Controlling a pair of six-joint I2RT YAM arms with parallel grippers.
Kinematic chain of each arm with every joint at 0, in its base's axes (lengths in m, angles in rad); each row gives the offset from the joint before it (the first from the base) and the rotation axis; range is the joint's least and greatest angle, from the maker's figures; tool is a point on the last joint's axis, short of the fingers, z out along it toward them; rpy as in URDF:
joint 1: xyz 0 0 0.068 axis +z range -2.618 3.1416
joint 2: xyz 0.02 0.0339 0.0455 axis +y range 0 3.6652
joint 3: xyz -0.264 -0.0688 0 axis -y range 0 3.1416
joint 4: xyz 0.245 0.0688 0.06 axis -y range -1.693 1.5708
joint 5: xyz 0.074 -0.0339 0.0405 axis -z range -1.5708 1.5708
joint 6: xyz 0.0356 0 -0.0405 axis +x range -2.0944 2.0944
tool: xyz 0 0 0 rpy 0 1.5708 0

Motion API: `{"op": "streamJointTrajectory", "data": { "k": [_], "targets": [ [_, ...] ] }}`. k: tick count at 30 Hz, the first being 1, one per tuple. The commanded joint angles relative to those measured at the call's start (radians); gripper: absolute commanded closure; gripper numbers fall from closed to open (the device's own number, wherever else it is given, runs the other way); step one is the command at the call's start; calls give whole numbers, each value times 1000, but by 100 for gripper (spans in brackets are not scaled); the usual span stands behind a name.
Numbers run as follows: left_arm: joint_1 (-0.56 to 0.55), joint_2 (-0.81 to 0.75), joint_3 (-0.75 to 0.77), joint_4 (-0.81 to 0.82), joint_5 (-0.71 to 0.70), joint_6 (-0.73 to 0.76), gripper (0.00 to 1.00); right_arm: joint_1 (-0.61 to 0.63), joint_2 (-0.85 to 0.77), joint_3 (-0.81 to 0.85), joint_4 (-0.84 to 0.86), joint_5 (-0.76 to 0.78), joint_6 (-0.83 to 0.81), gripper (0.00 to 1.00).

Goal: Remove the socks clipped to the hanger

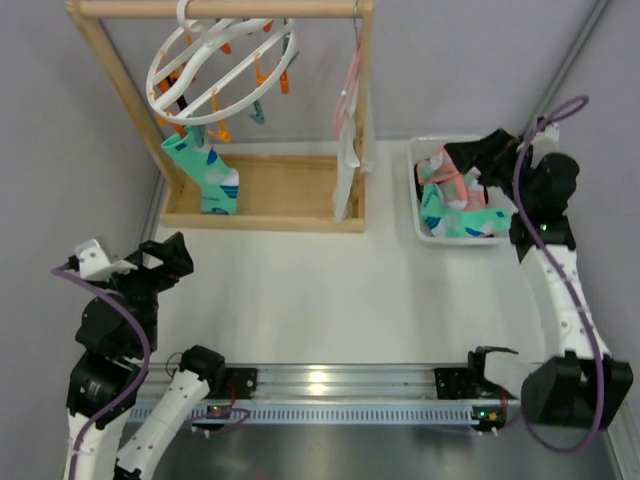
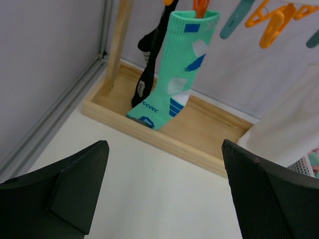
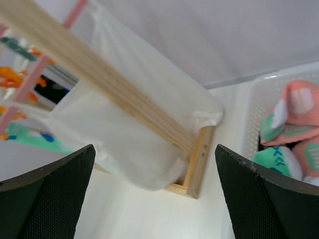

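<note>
Right pincer (image 1: pixel 468 158) jaws wide, gripping nothing, over white basket (image 1: pixel 418 215) at far-right edge of worktop (image 1: pixel 320 290); salmon and mint socks (image 1: pixel 462 220) lie in basket | left pincer (image 1: pixel 165 255) wide, nothing held, near left edge | mint-teal sock (image 1: pixel 205 172) clipped to hanger (image 1: pixel 220 60), far-left corner, well beyond left pincer

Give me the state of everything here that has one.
mint sock, clipped to the hanger, hanging.
black sock, hanging behind it.
hanger, hooked on the rack bar, tilted.
binned socks, loose in the basket.
left gripper, open, empty.
right gripper, open, empty.
</note>
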Motion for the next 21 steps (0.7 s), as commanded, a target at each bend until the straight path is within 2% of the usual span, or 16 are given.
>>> {"op": "streamJointTrajectory", "data": {
  "k": [1,2,3,5,6,7,10,12,15,21],
  "targets": [
    [4,-1,45,-26,-142,10,2,39,-232,-221,304,-77,155,1],
    [2,-7,47,-26,-148,13,1,65,-277,-250,295,-56,143,1],
    [4,-12,48,-26,-159,13,2,150,-317,-275,280,-34,96,1],
    [4,-21,42,-24,-153,4,1,245,-409,-330,240,33,33,1],
    [2,-23,37,-24,-134,-1,1,345,-434,-355,258,39,26,1],
    [2,-23,34,-23,-83,-15,2,390,-458,-391,281,39,25,1],
    [2,-18,20,-23,11,-33,2,584,-436,-401,329,91,-12,1],
    [2,-12,7,-24,27,-44,2,734,-370,-376,295,145,-99,1],
    [0,5,-7,-24,65,-50,2,868,-244,-317,290,214,-181,1],
    [2,43,-41,-23,160,-42,1,985,41,-189,364,239,-258,1]
  ]
}}
